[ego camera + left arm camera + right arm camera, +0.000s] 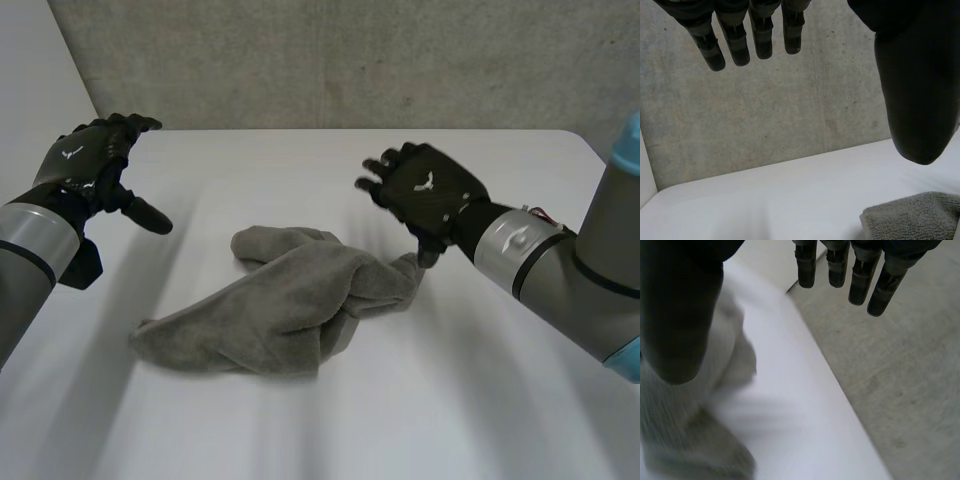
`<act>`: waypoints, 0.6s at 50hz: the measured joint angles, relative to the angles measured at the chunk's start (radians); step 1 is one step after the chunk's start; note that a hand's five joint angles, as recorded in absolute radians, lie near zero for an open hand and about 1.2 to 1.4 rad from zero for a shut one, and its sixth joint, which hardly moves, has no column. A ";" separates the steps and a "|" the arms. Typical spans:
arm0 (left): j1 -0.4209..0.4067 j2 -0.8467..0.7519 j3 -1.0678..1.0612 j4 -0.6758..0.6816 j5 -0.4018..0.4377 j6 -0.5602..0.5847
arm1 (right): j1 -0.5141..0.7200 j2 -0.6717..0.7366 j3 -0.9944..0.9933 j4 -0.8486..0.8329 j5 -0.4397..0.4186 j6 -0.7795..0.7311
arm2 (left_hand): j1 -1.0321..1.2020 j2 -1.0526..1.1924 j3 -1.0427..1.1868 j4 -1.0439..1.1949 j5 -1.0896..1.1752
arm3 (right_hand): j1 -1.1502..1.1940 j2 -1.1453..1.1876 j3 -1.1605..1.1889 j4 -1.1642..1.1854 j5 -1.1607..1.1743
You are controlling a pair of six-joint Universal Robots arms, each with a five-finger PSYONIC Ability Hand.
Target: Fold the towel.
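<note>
A white surface spreads across the lower part of the head view, matte and plain, with a straight far edge and a rounded far corner at the right of that view. Behind that edge stands a grey concrete wall, rough and speckled with small pits and pale blotches, which meets the surface along its far side. At the left a smooth white panel rises beside the wall, its slanted border running down toward the surface's far left corner.

Two grey arms angle inward, black left hand and black right hand with fingers straight, thumbs held apart.
</note>
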 measured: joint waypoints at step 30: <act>-0.002 -0.008 -0.007 0.012 0.000 0.005 | 0.203 0.449 -0.372 0.168 0.090 0.485 | 0.000 -0.001 0.000 0.000 0.000 | 0.515 0.530 0.000 0.000 0.525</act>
